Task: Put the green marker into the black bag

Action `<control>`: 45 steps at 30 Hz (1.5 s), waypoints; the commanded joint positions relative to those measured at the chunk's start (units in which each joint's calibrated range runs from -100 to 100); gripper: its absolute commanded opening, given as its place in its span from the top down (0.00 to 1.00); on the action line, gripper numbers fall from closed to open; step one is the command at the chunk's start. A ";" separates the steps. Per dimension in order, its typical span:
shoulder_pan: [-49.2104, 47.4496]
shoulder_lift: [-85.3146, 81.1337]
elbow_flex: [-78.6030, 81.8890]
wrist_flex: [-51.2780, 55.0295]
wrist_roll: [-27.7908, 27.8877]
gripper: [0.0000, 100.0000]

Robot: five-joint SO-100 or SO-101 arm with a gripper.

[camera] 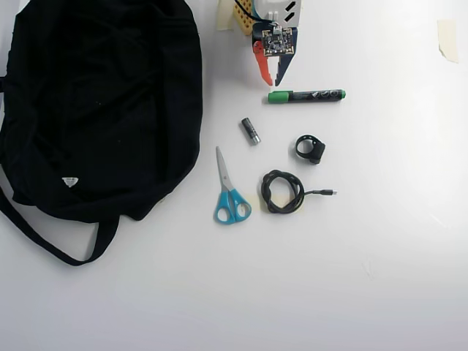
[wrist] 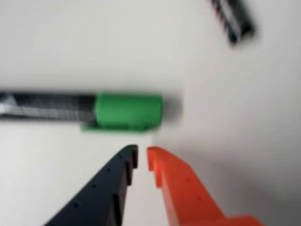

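Note:
The green marker (camera: 306,95) lies flat on the white table, its green cap pointing left in the overhead view. In the wrist view the marker (wrist: 127,110) lies crosswise just beyond the fingertips, cap at the right. My gripper (camera: 272,81) hovers right above the cap end, apart from it. In the wrist view the gripper (wrist: 142,154) shows one dark and one orange finger, nearly together with only a thin slit and nothing between them. The black bag (camera: 95,102) fills the upper left of the overhead view, strap trailing below it.
A small battery (camera: 250,131) lies below the marker, also seen as a blurred battery (wrist: 233,21) in the wrist view. Blue-handled scissors (camera: 230,191), a coiled black cable (camera: 281,191) and a black ring-shaped clip (camera: 311,148) lie further down. Tape scrap (camera: 446,38) sits far right.

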 commanded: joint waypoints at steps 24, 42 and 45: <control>3.41 74.52 -59.86 -66.09 0.31 0.97; 3.56 90.62 -90.23 -65.31 3.61 0.97; 3.49 90.62 -89.96 -65.31 3.61 0.98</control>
